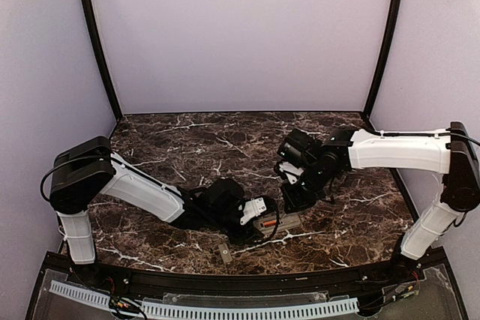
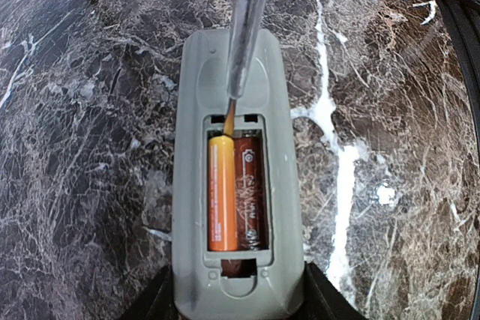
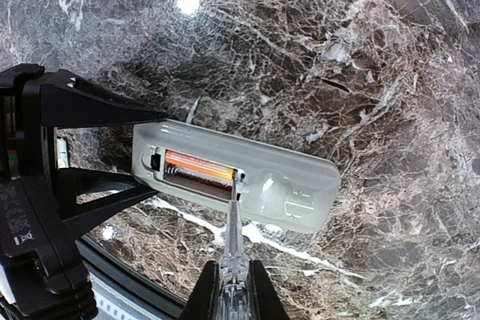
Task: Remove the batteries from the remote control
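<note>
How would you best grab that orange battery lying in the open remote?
The orange battery lies sunk in the remote, boxed in by the bay wall and the dark battery. Probably lever up the end touching the tool first, then pinch that raised end from above.

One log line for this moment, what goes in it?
left gripper: clamps remote | right gripper: holds tool, tip at orange battery end | batteries: both in compartment | cover: off
</note>
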Motion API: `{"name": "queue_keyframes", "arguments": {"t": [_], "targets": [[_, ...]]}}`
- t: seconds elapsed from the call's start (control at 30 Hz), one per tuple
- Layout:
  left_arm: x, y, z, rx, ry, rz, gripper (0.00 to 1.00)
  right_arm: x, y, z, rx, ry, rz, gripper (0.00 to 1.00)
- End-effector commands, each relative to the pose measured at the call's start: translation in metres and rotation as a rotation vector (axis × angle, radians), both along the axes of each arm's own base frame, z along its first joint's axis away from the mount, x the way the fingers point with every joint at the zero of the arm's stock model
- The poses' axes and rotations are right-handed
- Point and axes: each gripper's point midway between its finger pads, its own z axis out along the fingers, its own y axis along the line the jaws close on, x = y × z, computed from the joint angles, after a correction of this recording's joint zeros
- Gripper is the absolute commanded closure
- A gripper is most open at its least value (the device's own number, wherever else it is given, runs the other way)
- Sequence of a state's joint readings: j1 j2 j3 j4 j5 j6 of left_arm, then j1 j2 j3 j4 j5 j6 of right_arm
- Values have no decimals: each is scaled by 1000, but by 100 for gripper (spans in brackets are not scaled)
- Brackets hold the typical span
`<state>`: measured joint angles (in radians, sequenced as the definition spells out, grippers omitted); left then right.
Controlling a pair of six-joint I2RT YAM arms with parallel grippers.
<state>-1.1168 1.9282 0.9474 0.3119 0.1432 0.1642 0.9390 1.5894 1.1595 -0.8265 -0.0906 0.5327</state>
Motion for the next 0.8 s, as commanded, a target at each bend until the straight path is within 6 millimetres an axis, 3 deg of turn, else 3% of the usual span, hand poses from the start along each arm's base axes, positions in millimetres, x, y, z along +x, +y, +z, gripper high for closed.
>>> {"name": "queue_keyframes", "arguments": {"t": [0.0,0.37,0.77], "targets": [[-6,-2,-2,13,29,-16,99,3,5,5,-36,-29,15,100],[-5,-3,-1,11,33,-14,100,0,10,-3,-91,-25,31,100],[-7,-3,-2,11,39,-17,100,-2,15,-9,-19,-45,29,100]]}}
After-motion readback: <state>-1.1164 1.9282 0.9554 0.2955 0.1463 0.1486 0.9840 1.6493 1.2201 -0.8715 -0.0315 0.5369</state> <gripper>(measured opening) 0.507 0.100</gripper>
